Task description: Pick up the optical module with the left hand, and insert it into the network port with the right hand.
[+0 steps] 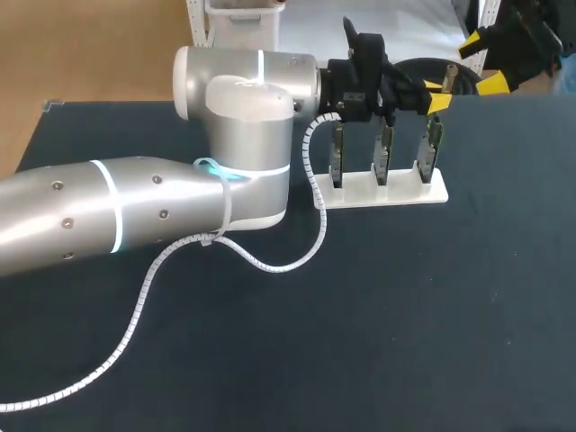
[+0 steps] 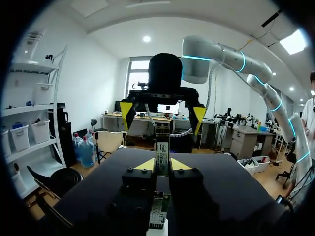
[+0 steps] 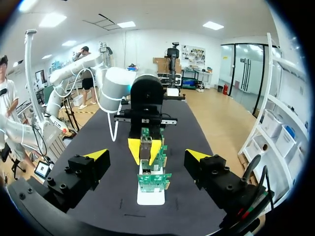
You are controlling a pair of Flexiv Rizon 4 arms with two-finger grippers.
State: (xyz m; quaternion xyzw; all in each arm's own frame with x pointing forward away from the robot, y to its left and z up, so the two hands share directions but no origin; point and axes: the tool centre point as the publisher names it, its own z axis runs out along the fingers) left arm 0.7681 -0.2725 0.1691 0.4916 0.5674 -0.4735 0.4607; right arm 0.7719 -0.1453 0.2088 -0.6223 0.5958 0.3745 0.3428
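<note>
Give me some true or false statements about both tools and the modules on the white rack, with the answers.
1. The left tool grips an optical module between its yellow tips. True.
2. The right tool is shut on a module. False: its fingers stand wide apart, holding nothing.
3. Several modules stand upright in a white rack. True.
4. The table is white. False: it is dark; only the rack is white.

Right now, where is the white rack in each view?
Head view: white rack right of centre, below the left end effector.
Left wrist view: a sliver under that end effector.
Right wrist view: ahead of the right end effector.
Shared landmark: the left end effector's yellow tips.
</note>
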